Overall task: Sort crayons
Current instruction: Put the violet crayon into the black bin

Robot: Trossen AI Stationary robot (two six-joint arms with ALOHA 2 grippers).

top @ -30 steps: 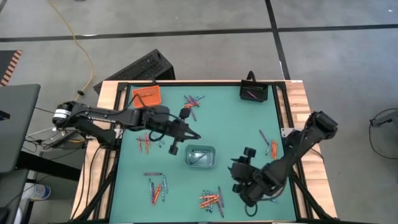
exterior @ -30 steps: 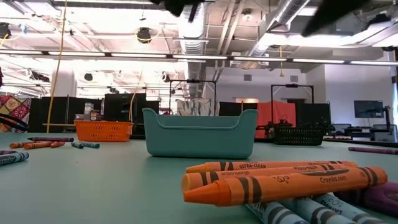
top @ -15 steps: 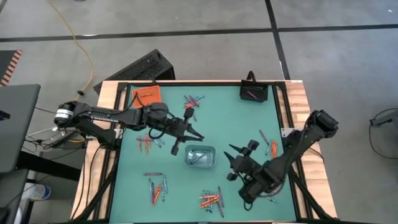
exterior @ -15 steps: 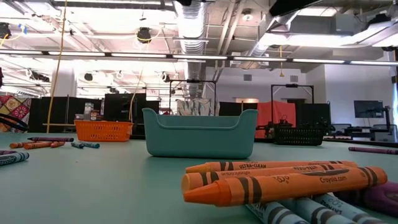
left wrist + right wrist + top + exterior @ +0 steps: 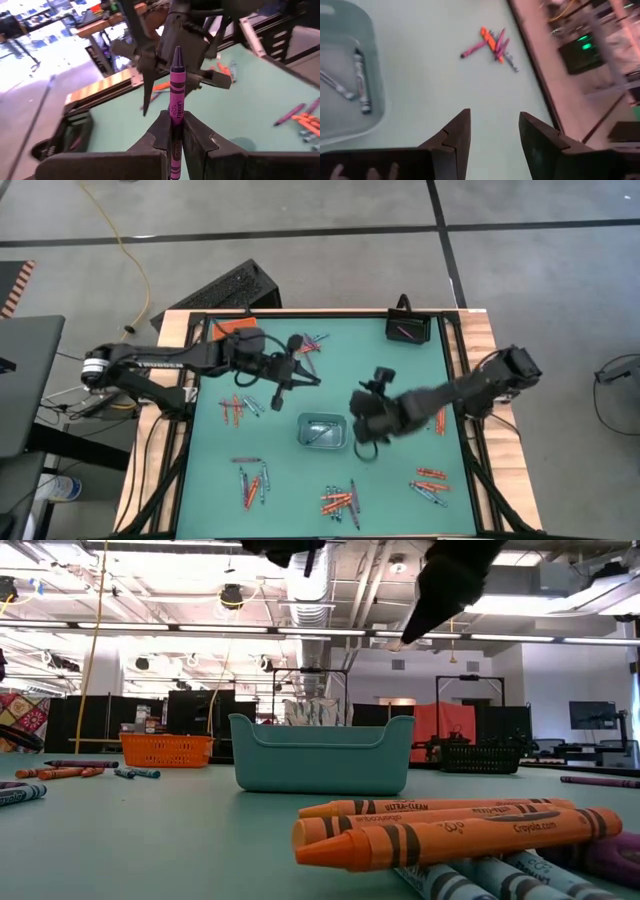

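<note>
High view: the left pincer [image 5: 300,377] is held over the green surface [image 5: 400,380] left of centre; the right pincer [image 5: 358,420] sits beside the teal-green tray [image 5: 322,431].

Left wrist view: a purple crayon [image 5: 175,107] is clamped upright, tip toward the frame's top.

Right wrist view: the right pincer's fingers [image 5: 456,135] are spread, empty; grey crayons [image 5: 359,75] lie lengthwise in the tray.
</note>
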